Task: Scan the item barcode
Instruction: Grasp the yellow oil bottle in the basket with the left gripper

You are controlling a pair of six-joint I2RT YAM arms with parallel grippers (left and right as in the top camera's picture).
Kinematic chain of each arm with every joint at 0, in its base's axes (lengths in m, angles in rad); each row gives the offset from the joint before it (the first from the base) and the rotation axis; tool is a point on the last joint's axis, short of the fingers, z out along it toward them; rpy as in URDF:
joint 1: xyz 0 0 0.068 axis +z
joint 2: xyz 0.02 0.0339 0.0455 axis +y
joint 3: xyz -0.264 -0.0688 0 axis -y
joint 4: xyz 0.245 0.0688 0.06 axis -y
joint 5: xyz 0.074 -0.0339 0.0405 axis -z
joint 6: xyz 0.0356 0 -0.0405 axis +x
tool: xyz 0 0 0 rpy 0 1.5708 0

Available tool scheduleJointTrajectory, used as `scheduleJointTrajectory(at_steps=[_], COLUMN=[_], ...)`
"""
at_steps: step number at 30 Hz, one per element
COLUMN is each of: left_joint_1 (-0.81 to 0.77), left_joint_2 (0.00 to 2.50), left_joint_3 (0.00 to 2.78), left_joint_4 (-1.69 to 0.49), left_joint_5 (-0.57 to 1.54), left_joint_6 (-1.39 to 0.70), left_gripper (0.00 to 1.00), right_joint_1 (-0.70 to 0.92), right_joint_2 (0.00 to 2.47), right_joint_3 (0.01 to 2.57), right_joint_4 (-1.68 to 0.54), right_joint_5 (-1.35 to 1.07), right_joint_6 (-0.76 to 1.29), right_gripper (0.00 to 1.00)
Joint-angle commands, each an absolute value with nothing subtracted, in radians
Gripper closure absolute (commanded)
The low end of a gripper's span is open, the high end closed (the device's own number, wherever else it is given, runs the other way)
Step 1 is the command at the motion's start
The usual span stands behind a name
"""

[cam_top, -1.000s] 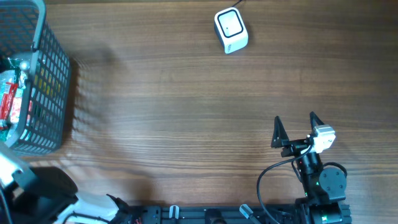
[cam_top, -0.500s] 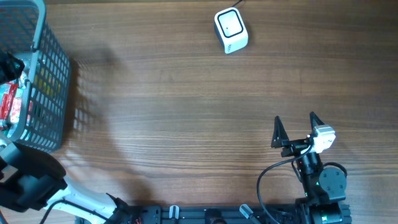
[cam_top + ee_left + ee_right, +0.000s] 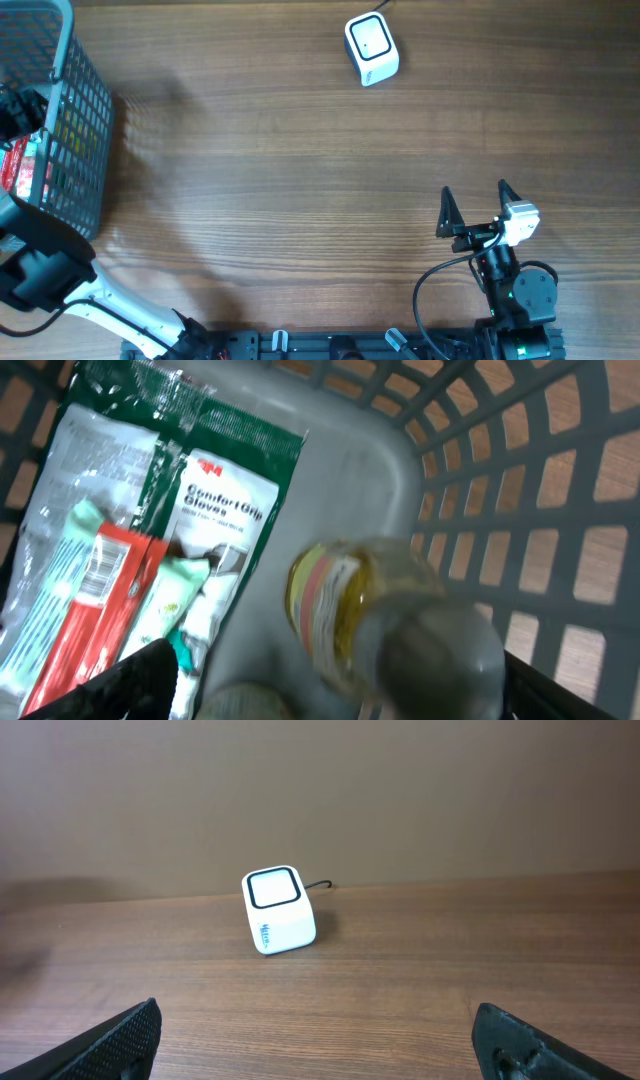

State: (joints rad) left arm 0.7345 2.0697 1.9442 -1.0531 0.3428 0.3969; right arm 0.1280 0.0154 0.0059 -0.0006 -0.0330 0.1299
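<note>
A grey plastic lattice basket sits at the left edge of the wooden table. The left gripper hangs inside it, jaws spread wide. A blurred clear bottle of yellow liquid lies between them, with a gap showing at one finger, so nothing is clamped. The basket's corner wall rises close behind the bottle. Beside the bottle lies a green-and-clear packet, with a red-and-white packet alongside it. A pale round thing at the bottom edge is too cut off to identify. The white cube-shaped barcode scanner stands well apart at the table's far side. Only bare wood lies between it and the right gripper, which rests wide open near the front edge. The green packet reads "3M" and "Comfort Grip". The bottle's label is blurred, and the scanner's blue print is too small to read
</note>
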Motion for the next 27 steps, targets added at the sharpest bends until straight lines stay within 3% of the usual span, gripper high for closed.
scheduleJointTrajectory(at_steps=[1, 7, 11, 14, 18, 23, 27], left_joint_1=[0.712, 0.691, 0.69, 0.69, 0.69, 0.69, 0.69], left_joint_2=[2.091, 2.116, 2.141, 2.144, 2.144, 2.144, 2.133], left_joint_3=[1.954, 1.954, 1.947, 1.946, 1.946, 1.947, 1.947], left_joint_4=[-1.027, -1.013, -1.014, -1.013, -1.009, -1.009, -0.988], left_joint_5=[0.37, 0.369, 0.366, 0.366, 0.366, 0.367, 0.371], left_joint_6=[0.419, 0.419, 0.419, 0.419, 0.419, 0.419, 0.415], left_gripper=[0.17, 0.19, 0.26, 0.41, 0.46, 0.63, 0.67], right_joint_1=[0.124, 0.124, 0.124, 0.124, 0.124, 0.124, 0.124], right_joint_2=[0.011, 0.011, 0.011, 0.011, 0.011, 0.011, 0.011], right_joint_3=[0.005, 0.005, 0.005, 0.005, 0.005, 0.005, 0.005], right_joint_4=[0.004, 0.004, 0.003, 0.003, 0.003, 0.003, 0.004], right_joint_5=[-0.028, -0.028, -0.028, -0.028, -0.028, -0.028, -0.028], right_joint_6=[0.133, 0.134, 0.134, 0.134, 0.134, 0.133, 0.133], right_gripper=[0.0, 0.0, 0.0, 0.0, 0.0, 0.0, 0.0])
